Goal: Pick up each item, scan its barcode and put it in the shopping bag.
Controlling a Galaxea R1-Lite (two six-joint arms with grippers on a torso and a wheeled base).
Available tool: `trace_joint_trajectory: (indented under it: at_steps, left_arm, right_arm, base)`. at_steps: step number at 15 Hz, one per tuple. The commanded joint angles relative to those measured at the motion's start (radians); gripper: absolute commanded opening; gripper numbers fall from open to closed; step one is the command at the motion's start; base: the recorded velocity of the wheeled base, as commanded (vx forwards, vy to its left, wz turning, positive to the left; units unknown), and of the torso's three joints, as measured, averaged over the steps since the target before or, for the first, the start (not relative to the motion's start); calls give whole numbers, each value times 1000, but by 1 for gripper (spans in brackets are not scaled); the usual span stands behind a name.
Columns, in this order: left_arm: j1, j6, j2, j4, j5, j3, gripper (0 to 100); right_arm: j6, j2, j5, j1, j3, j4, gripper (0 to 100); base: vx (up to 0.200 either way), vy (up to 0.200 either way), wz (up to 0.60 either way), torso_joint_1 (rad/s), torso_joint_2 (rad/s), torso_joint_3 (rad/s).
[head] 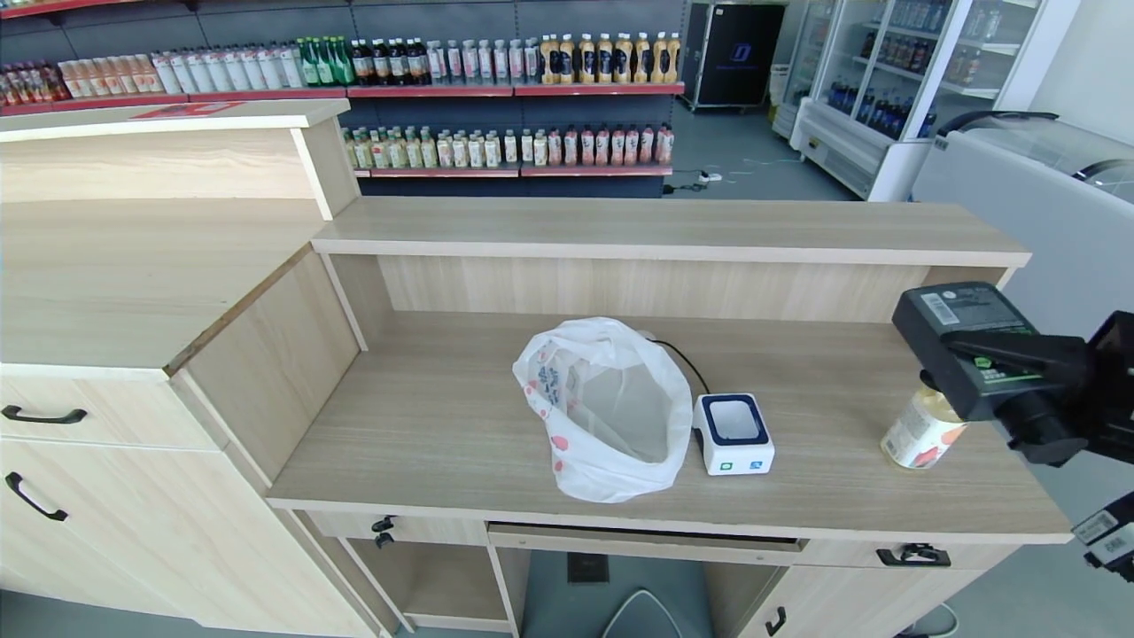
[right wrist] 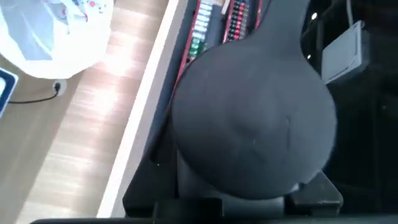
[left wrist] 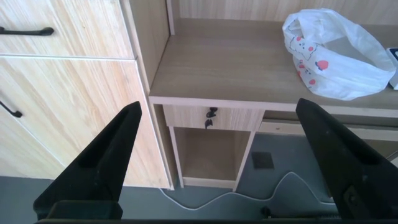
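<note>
While the right gripper [head: 988, 354] clamps a dark container [head: 961, 310] over the bottle [head: 921, 431], the left gripper [left wrist: 219, 104] gapes wide before the counter [head: 443, 416]; bag [head: 611, 408] sits just beside the scanner [head: 733, 432].

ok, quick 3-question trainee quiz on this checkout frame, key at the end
1. True or false: the left gripper is open and empty.
2. What sits right beside the shopping bag on the counter? A) the scanner B) a cash register C) a wire basket
3. Fill in: the right gripper holds a dark package over the counter's right end, just above a ____.
Key: 1 true; 2 A; 3 bottle.
</note>
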Motion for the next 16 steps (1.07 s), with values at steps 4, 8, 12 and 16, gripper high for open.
trace_joint_trajectory:
  at_steps: [4, 8, 12, 16]
  left_arm:
    - [1, 0, 0, 0, 0, 0, 100]
    - [1, 0, 0, 0, 0, 0, 100]
    - [1, 0, 0, 0, 0, 0, 100]
    - [1, 0, 0, -1, 0, 0, 100]
  right_arm:
    - [-380, -117, -119, 481, 16, -2, 0]
    - [-504, -209, -120, 528, 24, 4, 0]
    - [-469, -252, -120, 530, 7, 9, 0]
    - [-461, -314, -102, 564, 19, 101, 0]
  base:
    - [0, 0, 0, 0, 0, 0]
    - [0, 0, 0, 0, 0, 0]
    - [0, 0, 0, 0, 0, 0]
    - [0, 0, 0, 0, 0, 0]
